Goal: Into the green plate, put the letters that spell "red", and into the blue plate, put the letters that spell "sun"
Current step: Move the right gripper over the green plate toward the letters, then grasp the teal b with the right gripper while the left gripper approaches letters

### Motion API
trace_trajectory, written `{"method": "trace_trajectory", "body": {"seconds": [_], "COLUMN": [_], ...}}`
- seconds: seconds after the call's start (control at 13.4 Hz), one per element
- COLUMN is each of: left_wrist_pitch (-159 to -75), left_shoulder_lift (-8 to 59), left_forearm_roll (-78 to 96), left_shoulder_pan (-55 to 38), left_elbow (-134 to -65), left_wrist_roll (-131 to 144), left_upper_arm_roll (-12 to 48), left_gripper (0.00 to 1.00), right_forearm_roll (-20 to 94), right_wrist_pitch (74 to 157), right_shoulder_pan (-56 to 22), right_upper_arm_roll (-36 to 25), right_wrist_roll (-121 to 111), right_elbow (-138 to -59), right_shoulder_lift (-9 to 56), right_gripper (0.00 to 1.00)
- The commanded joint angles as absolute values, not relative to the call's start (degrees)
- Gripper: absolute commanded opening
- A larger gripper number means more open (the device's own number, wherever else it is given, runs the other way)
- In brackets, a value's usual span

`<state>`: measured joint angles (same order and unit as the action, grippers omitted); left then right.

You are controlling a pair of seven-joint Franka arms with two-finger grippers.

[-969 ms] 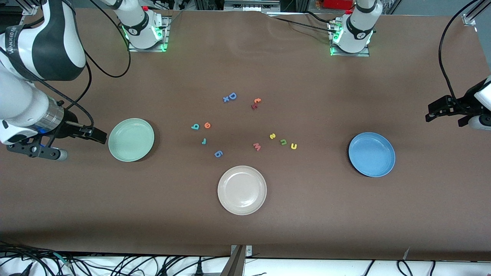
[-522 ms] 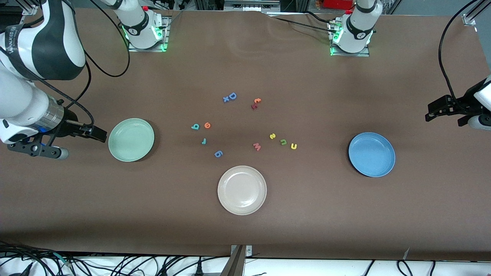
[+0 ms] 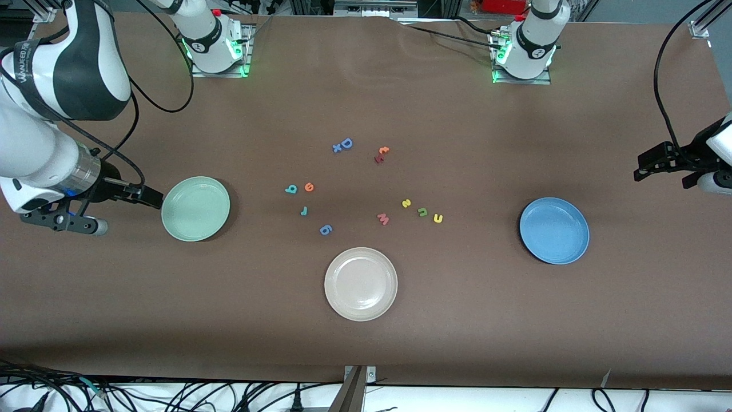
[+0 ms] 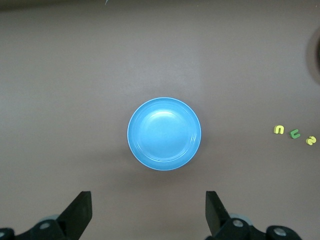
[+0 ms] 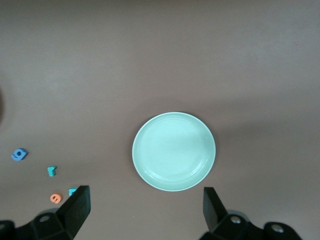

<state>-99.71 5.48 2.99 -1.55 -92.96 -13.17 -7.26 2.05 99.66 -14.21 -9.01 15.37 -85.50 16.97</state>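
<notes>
Foam letters (image 3: 309, 187) lie mid-worktop (image 3: 366, 103), plates empty, as left pincer (image 4: 148, 212) and right pincer (image 5: 145, 210) hover wide open.

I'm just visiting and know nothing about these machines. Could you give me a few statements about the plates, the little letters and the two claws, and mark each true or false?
1. The green plate has nothing in it. True.
2. The yellow u already lies in the blue plate. False: it lies on the table beside the green n, and the blue plate holds nothing.
3. The right claw is open and holds nothing. True.
4. The left claw grips the orange e. False: it is open, and the e lies on the table beside the teal d.
5. The beige-white plate lies nearer the front camera than the other two plates. True.
</notes>
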Motion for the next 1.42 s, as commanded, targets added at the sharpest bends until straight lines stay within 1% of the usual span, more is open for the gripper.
{"method": "trace_trajectory", "body": {"seconds": [0.0,0.37,0.82,0.97,1.12,1.34], "left_wrist_pitch": [-98.5,-98.5,-98.5,-98.5,-98.5,-98.5], "left_shoulder_lift": [5.1,5.1,5.1,5.1,5.1,5.1], "left_forearm_roll": [4.9,4.9,5.0,5.0,5.0,5.0], "left_shoulder_pan": [-1.2,-1.1,-1.1,-1.1,-1.1,-1.1], "left_elbow": [-92.5,-92.4,-92.5,-92.5,-92.5,-92.4], "left_wrist_roll": [-13.6,-13.7,-13.8,-13.8,-13.8,-13.8], "left_upper_arm_roll": [-7.1,-7.1,-7.1,-7.1,-7.1,-7.1], "left_gripper": [1.00,1.00,1.00,1.00,1.00,1.00], "right_forearm_roll": [5.5,6.0,6.0,6.0,6.0,6.0], "right_wrist_pitch": [100.3,101.5,104.6,107.4,112.1,113.0], "right_shoulder_pan": [-14.2,-17.8,-25.5,-28.3,-31.0,-33.3], "right_upper_arm_roll": [-8.7,-8.5,-8.3,-8.3,-8.3,-8.3], "right_wrist_roll": [15.4,21.9,32.2,35.0,38.0,38.8], "right_elbow": [-87.5,-87.5,-87.7,-89.8,-93.0,-93.5], "right_shoulder_lift": [15.3,15.6,17.6,18.2,18.7,21.5], "right_gripper": [1.00,1.00,1.00,1.00,1.00,1.00]}}
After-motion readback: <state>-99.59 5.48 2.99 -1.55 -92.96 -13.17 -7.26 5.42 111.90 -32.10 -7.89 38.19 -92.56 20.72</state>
